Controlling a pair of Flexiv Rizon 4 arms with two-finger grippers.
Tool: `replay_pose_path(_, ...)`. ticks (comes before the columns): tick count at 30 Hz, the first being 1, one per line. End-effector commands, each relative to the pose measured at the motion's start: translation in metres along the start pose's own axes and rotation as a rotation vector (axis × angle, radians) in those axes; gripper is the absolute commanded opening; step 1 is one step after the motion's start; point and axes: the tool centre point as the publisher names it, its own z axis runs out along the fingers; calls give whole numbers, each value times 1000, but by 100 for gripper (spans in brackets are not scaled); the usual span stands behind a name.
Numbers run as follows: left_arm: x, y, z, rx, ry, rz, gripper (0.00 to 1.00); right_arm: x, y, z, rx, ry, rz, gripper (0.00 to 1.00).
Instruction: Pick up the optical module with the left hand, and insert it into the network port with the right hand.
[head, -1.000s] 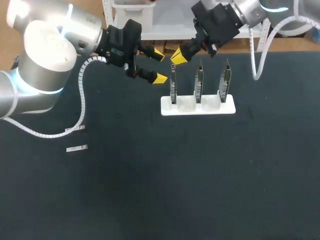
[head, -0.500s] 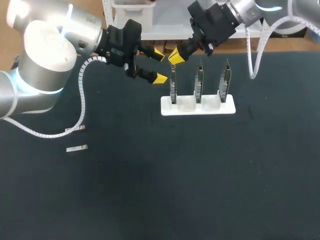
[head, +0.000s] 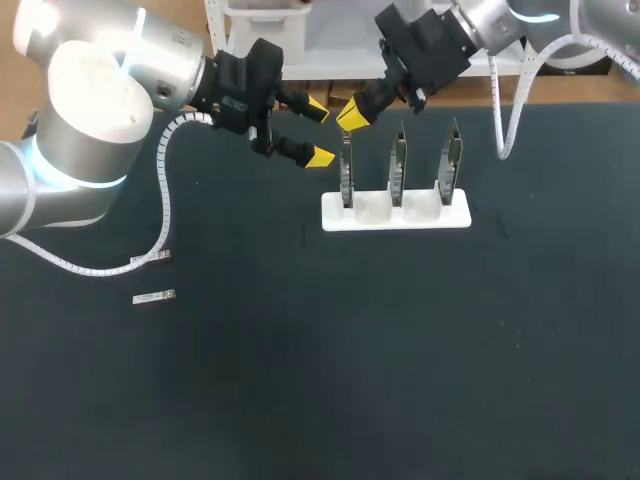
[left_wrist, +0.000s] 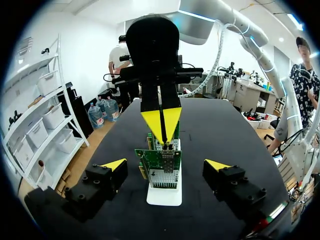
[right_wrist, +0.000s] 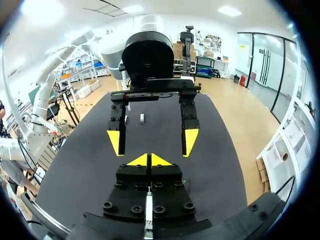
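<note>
1. The module (head: 154, 297) is in the port of the rack's leftmost card. It is right at the right fingertips.
2. The left fingers (head: 320, 157) are spread wide and hold nothing. They hover level above the surface, pointing sideways at the rack's leftmost card (head: 347, 178), just beside it.
3. The right fingers (head: 353, 112) are pressed tip to tip, with nothing visible between them. They hang angled down over that same card, facing the left fingers.
4. The pickup is already done. The left arm (head: 100, 110) can stay still while the right fingers push the module into the port.
5. Align the right fingertips with the module's outer end. Keep them closed while pushing.
6. The module is small, so an off-centre push would probably tilt it.
7. The left arm's cable (head: 150, 262) touches down near two other modules. Keep it clear of the rack.
</note>
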Motion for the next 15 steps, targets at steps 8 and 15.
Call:
replay_pose_path(8, -1, 2, 1, 4, 6, -2, 100, 3, -2, 4, -18, -3, 10, 0)
replay_pose_path(15, -1, 2, 1, 4, 6, -2, 100, 5, -1, 7, -28, -3, 16, 0)
